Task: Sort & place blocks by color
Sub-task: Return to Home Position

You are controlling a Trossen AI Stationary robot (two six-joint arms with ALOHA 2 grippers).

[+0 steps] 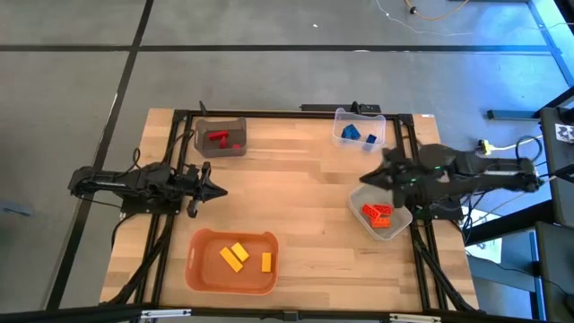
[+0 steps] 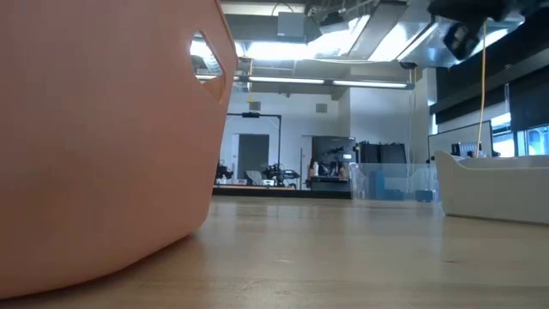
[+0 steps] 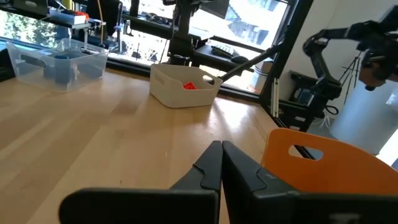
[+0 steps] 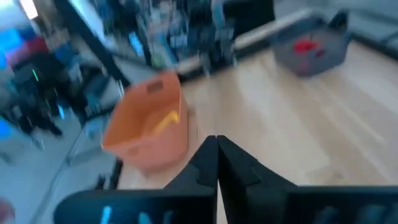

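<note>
Yellow blocks [image 1: 237,256] lie in the orange bin [image 1: 199,266] at the near edge. Red blocks [image 1: 219,137] lie in the dark bin [image 1: 235,123] at the far left, blue blocks [image 1: 351,133] in the clear bin [image 1: 381,121] at the far right. Orange-red blocks [image 1: 378,213] lie in the white bin [image 1: 398,226] at the right. My left gripper [image 1: 221,190] is shut at the table's left side, holding nothing. My right gripper [image 1: 363,178] is shut above the table's right side, just beside the white bin, holding nothing.
The bare wooden tabletop [image 1: 305,206] lies between the four bins. A black frame [image 1: 269,111] runs along the table's far edge and down both sides. In the low view the orange bin [image 2: 103,129] fills the left of the picture.
</note>
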